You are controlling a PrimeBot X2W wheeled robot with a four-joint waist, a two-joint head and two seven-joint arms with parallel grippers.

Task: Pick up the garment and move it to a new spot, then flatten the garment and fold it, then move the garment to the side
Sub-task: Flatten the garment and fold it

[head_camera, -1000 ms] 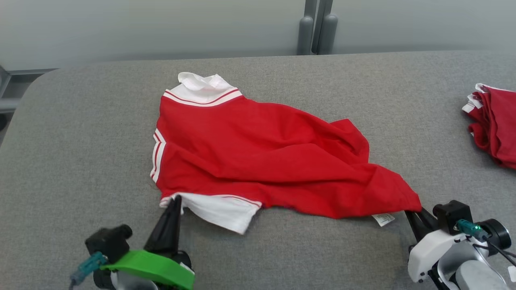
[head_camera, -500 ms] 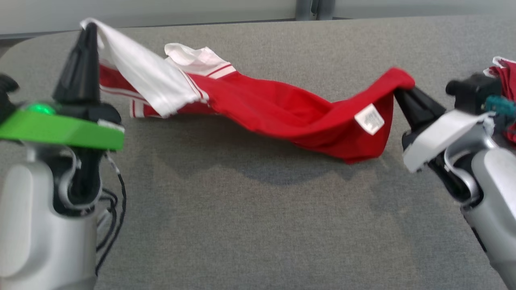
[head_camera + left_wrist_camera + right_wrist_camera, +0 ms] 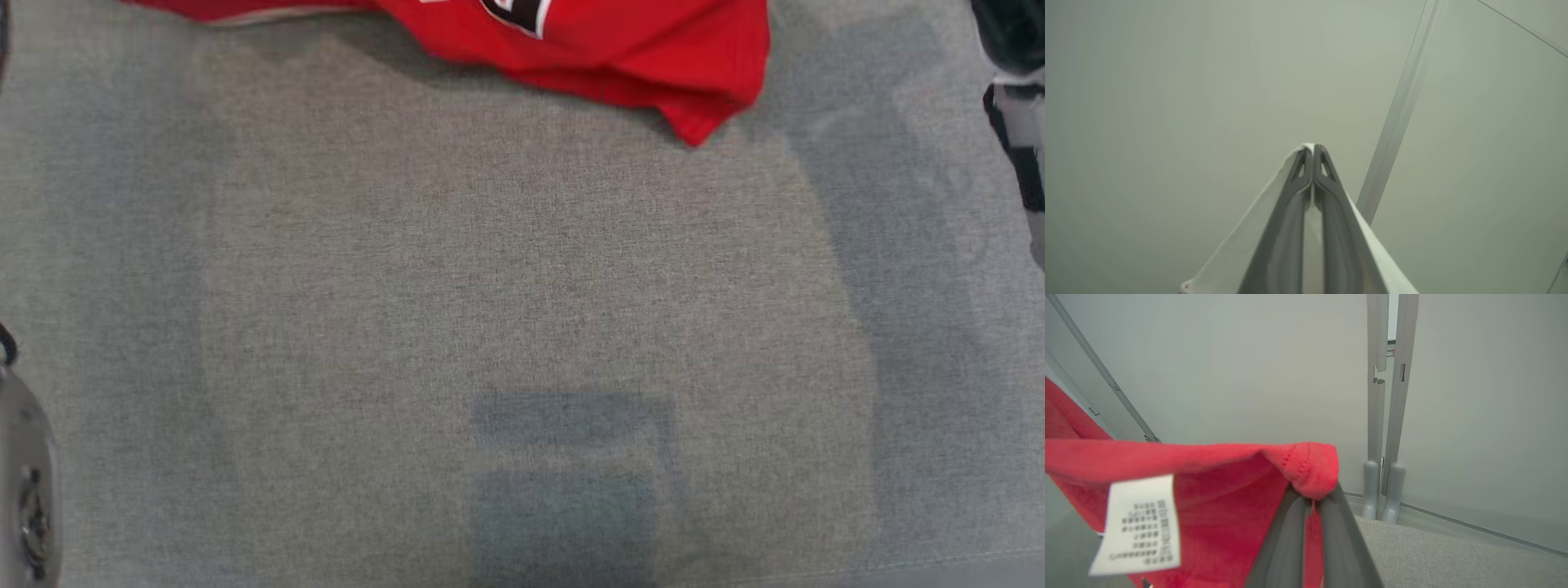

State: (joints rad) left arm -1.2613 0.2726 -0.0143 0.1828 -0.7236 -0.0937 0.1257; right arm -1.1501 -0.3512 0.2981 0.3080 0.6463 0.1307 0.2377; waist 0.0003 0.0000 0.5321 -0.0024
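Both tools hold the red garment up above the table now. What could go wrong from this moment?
1. The left tool pinches only a thin white edge of the garment; it may slip out.
2. The right tool grips a small bunched red corner, so the cloth may land twisted.
3. The hanging part seems low over the table and could drag into creases.

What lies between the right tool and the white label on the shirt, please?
Only red cloth of the shirt. In the right wrist view the right tool, shut on its hem, has plain red fabric between it and the label.
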